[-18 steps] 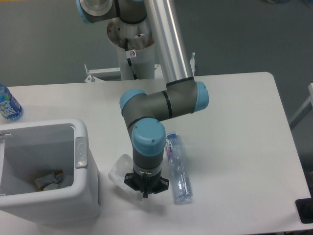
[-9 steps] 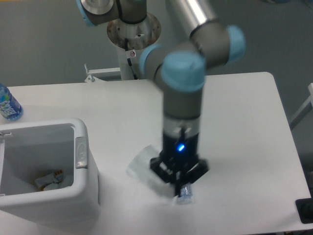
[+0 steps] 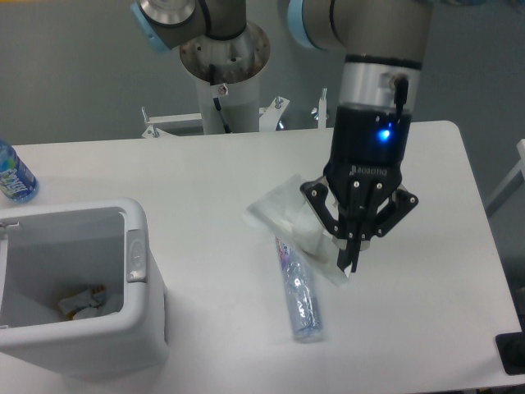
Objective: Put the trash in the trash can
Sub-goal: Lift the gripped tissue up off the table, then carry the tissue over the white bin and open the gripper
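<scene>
Hanging above the middle of the white worktop [image 3: 205, 176], the black two-finger gripper [image 3: 351, 264] has its jaws pinched together on the near corner of a flat, crinkled translucent white wrapper [image 3: 289, 218], which is lifted off the surface. The slim clear plastic bottle with a blue-white label [image 3: 299, 289] lies on its side just below the wrapper, toward the front edge. The large white rectangular trash can [image 3: 143, 324] stands at the front-left corner with crumpled scraps [image 3: 80, 302] inside, and a vivid blue bottle [image 3: 14, 176] stands at the left edge.
</scene>
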Action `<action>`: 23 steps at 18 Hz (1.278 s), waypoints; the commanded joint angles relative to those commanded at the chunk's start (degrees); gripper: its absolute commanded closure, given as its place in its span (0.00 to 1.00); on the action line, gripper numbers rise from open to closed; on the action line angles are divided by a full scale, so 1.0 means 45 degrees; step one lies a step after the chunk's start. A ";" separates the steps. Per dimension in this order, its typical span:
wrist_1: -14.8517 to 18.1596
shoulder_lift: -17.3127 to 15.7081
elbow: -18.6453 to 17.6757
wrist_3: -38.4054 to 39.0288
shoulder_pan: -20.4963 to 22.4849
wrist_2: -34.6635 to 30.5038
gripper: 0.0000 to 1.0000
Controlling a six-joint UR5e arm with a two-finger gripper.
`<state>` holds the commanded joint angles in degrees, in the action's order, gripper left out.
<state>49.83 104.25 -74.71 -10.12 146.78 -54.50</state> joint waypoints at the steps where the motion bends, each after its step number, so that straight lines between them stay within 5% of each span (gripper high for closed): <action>1: -0.0019 -0.0098 -0.0116 0.0312 -0.0058 0.0040 1.00; 8: -0.0019 -0.0900 -0.1211 0.1057 -0.1658 0.0040 1.00; 21: -0.0039 0.0506 -0.1308 0.0959 -0.4745 -0.0351 0.95; 22: -0.0058 0.0506 -0.1367 0.0901 -0.4785 -0.0351 0.77; 23: -0.0116 0.0506 -0.1348 0.0881 -0.4786 -0.0370 0.40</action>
<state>49.31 106.52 -80.77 -6.15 125.24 -56.16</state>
